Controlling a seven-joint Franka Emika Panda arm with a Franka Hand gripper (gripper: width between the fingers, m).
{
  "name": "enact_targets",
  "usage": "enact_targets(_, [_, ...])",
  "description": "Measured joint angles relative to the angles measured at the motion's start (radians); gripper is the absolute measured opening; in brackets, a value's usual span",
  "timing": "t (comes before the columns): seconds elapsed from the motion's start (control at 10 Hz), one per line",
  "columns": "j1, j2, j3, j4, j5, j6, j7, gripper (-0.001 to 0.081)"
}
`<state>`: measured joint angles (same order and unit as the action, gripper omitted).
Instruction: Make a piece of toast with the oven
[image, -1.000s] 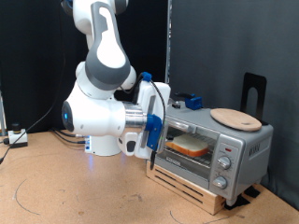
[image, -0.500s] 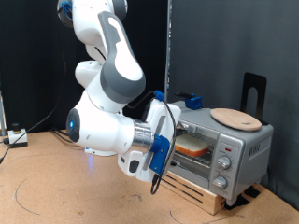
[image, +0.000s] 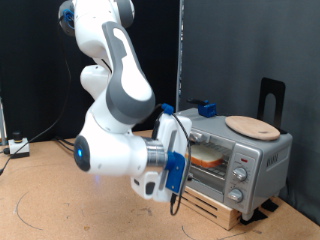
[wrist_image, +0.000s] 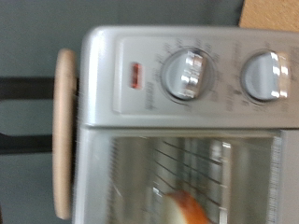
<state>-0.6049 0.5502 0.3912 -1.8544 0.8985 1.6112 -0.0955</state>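
Note:
The silver-grey oven (image: 245, 160) stands at the exterior view's right on a low wooden crate (image: 205, 203), its glass door up. Behind the glass, the piece of toast (image: 207, 157) lies on the wire rack. My gripper (image: 177, 203) hangs in front of the oven's left end, fingers pointing towards the oven, and nothing shows between them. The wrist view looks close at the oven (wrist_image: 112, 112): two round knobs (wrist_image: 184, 73), a red mark (wrist_image: 135, 75) and a corner of the toast (wrist_image: 183, 207) behind the glass. No fingers show in that view.
A round wooden board (image: 252, 126) lies on the oven's top and shows edge-on as the board (wrist_image: 64, 131) in the wrist view. A blue object (image: 205, 107) sits on the oven's top and a black stand (image: 272, 98) at its back. Cables lie at the far left (image: 18, 146).
The arm has swung lower and forward. The hand has moved from beside the oven's left end down in front of it, towards the exterior view's bottom. The toast and the oven have not moved.

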Motion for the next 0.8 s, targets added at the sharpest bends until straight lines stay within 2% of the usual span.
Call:
enact_targets(0.3, [0.046,0.097,-0.001,0.048,-0.101,0.060,-0.054,0.0809])
enact_targets(0.6, [0.072,0.160,0.002,0.062,-0.098,0.129,-0.063,0.0809])
enact_targets(0.8, [0.088,0.197,0.013,0.078,-0.090,0.133,-0.060,0.0809])
